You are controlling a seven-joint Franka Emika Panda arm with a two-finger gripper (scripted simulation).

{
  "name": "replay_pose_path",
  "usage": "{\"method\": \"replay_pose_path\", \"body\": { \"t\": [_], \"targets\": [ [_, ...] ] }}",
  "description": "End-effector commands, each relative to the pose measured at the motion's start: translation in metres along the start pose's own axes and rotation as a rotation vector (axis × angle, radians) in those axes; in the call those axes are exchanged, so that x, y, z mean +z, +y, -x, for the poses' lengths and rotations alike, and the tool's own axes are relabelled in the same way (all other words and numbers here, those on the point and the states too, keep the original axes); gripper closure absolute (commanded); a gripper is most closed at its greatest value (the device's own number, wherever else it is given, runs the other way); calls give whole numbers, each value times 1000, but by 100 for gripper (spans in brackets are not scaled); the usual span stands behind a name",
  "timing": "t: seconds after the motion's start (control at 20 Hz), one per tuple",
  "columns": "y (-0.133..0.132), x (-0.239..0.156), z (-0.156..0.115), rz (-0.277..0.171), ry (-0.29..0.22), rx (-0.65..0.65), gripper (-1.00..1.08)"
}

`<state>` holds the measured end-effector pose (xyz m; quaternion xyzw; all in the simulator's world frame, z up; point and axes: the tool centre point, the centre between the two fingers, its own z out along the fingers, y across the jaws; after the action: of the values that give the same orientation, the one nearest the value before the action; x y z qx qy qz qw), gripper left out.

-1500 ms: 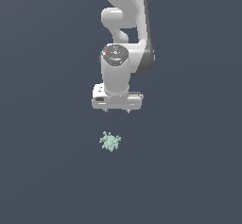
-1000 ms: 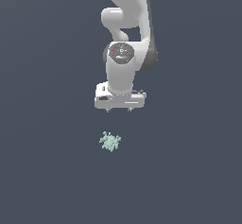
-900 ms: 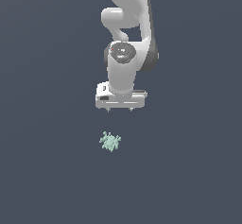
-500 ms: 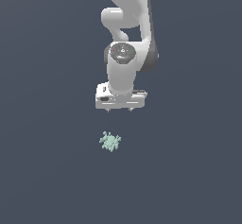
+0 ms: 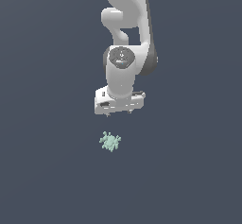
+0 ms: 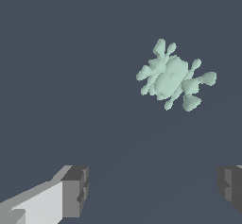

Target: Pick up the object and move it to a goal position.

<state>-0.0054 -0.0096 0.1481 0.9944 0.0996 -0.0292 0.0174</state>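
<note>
- Dark slate-blue worktop [image 5: 42,171] fills both views as 1 flat, unmarked surface; none of its edges or corners is in sight, so places on it can only be given against the arm.
- White Panda arm [image 5: 126,38] comes down from the top of the exterior view, its wrist turned downward over the surface.
- The gripper [image 5: 119,114] hangs at the arm's lower end, above the surface and clear of it. In the exterior view only 2 tiny dark tips show under the white hand, too small to judge their spread.
- The wrist view shows what the exterior view cannot: 2 grey fingertips [image 6: 75,191] set wide apart, with bare surface between them and nothing held.
- The object [image 5: 110,142], pale mint-green and lumpy with short knobs all round, lies on the worktop just below the gripper in the exterior view, slightly toward the exterior view's left, and apart from it.
- In the wrist view the object [image 6: 173,76] is seen close, its separate spikes clear, lying beyond the fingertips and not between them.
</note>
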Motion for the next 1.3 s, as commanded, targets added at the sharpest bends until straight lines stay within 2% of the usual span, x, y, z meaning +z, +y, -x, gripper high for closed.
{"method": "replay_pose_path", "body": {
  "t": [0.0,1.25],
  "targets": [
    [2,2,-4,1,2,-51,-92],
    [33,33,-55,1,37,-686,-92]
  ]
}}
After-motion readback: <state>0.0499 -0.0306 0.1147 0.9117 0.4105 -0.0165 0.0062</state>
